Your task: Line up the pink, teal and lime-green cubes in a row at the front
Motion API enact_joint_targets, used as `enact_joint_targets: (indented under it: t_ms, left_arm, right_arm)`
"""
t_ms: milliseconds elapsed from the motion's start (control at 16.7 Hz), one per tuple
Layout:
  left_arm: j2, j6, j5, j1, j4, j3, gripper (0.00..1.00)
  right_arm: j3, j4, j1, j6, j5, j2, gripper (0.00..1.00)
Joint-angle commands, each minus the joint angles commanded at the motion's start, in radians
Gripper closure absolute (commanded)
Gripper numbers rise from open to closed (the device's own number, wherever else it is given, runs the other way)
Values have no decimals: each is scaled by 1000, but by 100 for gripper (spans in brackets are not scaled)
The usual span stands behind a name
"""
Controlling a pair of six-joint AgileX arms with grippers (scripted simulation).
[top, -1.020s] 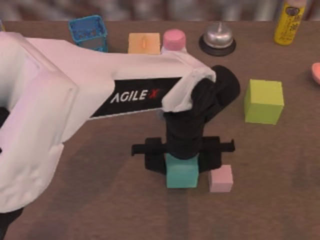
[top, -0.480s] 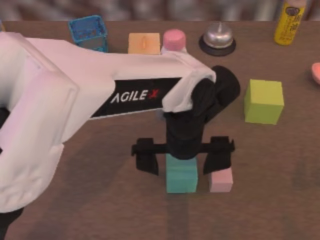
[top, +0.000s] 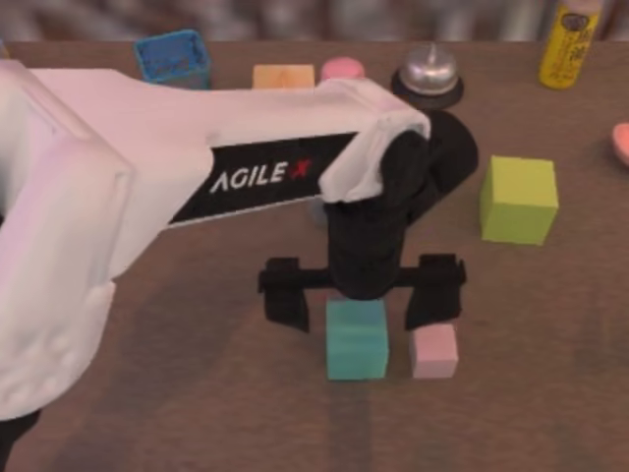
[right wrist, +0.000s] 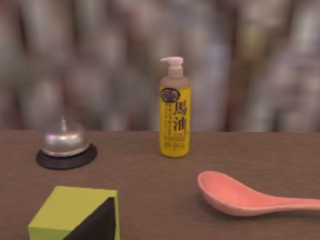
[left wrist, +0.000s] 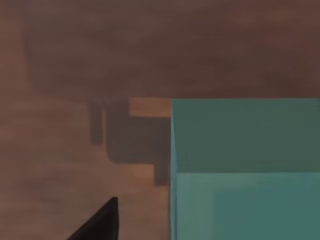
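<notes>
over the teal cube (top: 357, 338) at the desk's front, w/ pink cube (top: 433, 350) just beside it, left pincer (top: 362, 295) hangs spread wide, holding nothing, so imo lift straight up w/o nudging either, lime-green cube (top: 518, 199) sits well apart.

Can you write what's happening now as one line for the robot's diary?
left gripper: open, above teal cube | pink cube: beside teal, apart | lime cube: farther back right | right arm: not seen in top view
</notes>
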Motion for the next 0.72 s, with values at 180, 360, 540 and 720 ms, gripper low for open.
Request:
enact_joint_targets:
  t_ms: [180,360,540,720]
  left_arm:
    - [-31,-2,1,8,-119,77,0]
    - [-51,-1,2,13,-168,114,0]
    - [-47,-1,2,8,-165,112,0]
    - [-71,0,0,21,-150,89,0]
  right_arm:
    - [0,0,0,0,0,0,0]
    - [0,0,0,0,0,0,0]
    - [0,0,0,0,0,0,0]
    - [29,-24,1,7,0,29,0]
